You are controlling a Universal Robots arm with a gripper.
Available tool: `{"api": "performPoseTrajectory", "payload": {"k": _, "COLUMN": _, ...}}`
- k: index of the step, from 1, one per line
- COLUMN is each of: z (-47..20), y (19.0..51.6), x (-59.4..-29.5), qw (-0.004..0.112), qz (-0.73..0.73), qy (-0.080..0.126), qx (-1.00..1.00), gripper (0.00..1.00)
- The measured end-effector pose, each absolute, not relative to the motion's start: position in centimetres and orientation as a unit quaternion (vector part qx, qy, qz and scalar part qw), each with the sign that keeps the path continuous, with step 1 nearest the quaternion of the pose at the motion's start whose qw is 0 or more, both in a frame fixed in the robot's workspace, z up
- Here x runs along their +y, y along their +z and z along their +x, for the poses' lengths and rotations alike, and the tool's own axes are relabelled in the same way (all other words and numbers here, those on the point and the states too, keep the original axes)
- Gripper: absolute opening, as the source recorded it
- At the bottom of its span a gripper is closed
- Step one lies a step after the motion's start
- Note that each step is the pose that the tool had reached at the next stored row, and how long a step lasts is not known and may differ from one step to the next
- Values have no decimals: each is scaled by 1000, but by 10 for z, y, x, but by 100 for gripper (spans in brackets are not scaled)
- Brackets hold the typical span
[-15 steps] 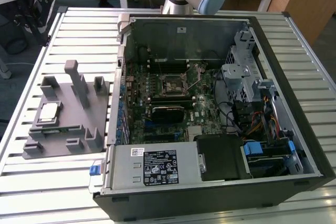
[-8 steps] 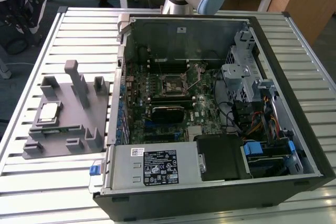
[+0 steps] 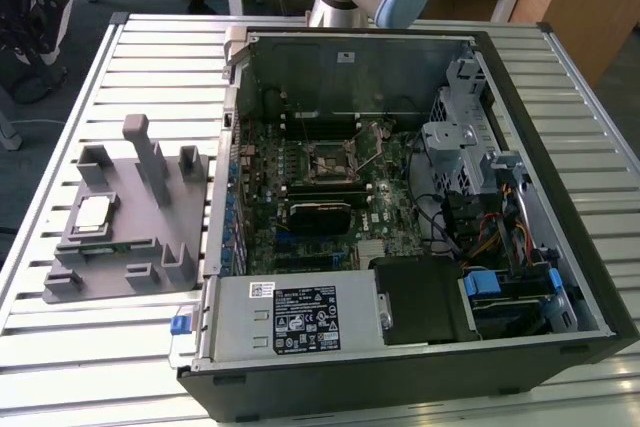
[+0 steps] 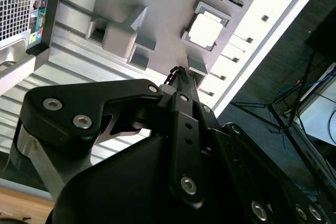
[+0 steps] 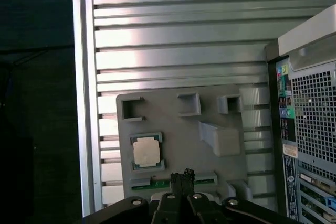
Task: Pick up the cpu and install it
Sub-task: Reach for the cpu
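1. Your cpu (image 3: 93,213) lies flat in a square recess of the grey holder (image 3: 135,222) on the desk (image 3: 100,347), at the exterior view's left of the open computer case (image 3: 350,57). The recess keeps it squared for a pick from above.
2. The tool (image 5: 181,176) hangs over the holder with its tips drawn together on nothing, near the cpu but apart from it.
3. The socket (image 3: 333,160) looks unfilled, so I judge that installing has not begun.

Bright, even light is falling across the slatted table (image 3: 130,347); glare is washing out the cpu (image 4: 205,30) in the second wrist view; the inside of the computer case (image 3: 360,67) is plainly visible.
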State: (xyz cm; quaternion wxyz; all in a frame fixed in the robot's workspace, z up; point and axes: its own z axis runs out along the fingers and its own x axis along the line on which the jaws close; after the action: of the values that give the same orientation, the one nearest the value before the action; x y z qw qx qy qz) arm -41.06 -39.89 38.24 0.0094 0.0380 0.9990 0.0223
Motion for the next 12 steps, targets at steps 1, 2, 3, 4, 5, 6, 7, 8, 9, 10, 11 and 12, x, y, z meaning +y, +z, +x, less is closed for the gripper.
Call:
{"api": "performPoseTrajectory", "payload": {"k": 1, "z": -412, "y": 382, "x": -399, "qw": 9, "qz": 38, "qy": 22, "qx": 999, "gripper": 11}}
{"api": "performPoseTrajectory", "payload": {"k": 2, "z": -414, "y": 382, "x": -399, "qw": 9, "qz": 38, "qy": 22, "qx": 999, "gripper": 11}}
{"api": "performPoseTrajectory", "payload": {"k": 3, "z": -416, "y": 382, "x": -399, "qw": 9, "qz": 38, "qy": 22, "qx": 999, "gripper": 11}}
{"api": "performPoseTrajectory", "payload": {"k": 4, "z": -418, "y": 382, "x": -399, "qw": 9, "qz": 38, "qy": 22, "qx": 999, "gripper": 11}}
{"api": "performPoseTrajectory", "payload": {"k": 5, "z": -420, "y": 382, "x": -399, "qw": 9, "qz": 38, "qy": 22, "qx": 999, "gripper": 11}}
{"api": "performPoseTrajectory", "payload": {"k": 6, "z": -422, "y": 382, "x": -399, "qw": 9, "qz": 38, "qy": 22, "qx": 999, "gripper": 11}}
{"api": "performPoseTrajectory", "payload": {"k": 7, "z": -423, "y": 382, "x": -399, "qw": 9, "qz": 38, "qy": 22, "qx": 999, "gripper": 11}}
{"api": "performPoseTrajectory", "payload": {"k": 8, "z": -425, "y": 382, "x": -399, "qw": 9, "qz": 38, "qy": 22, "qx": 999, "gripper": 11}}
{"api": "performPoseTrajectory", "payload": {"k": 9, "z": -428, "y": 381, "x": -399, "qw": 9, "qz": 38, "qy": 22, "qx": 999, "gripper": 11}}
{"api": "performPoseTrajectory", "payload": {"k": 10, "z": -430, "y": 381, "x": -399, "qw": 9, "qz": 38, "qy": 22, "qx": 999, "gripper": 11}}
{"api": "performPoseTrajectory", "payload": {"k": 11, "z": -432, "y": 381, "x": -399, "qw": 9, "qz": 38, "qy": 22, "qx": 999, "gripper": 11}}
{"api": "performPoseTrajectory", "payload": {"k": 12, "z": -434, "y": 381, "x": -399, "qw": 9, "qz": 38, "qy": 22, "qx": 999, "gripper": 11}}
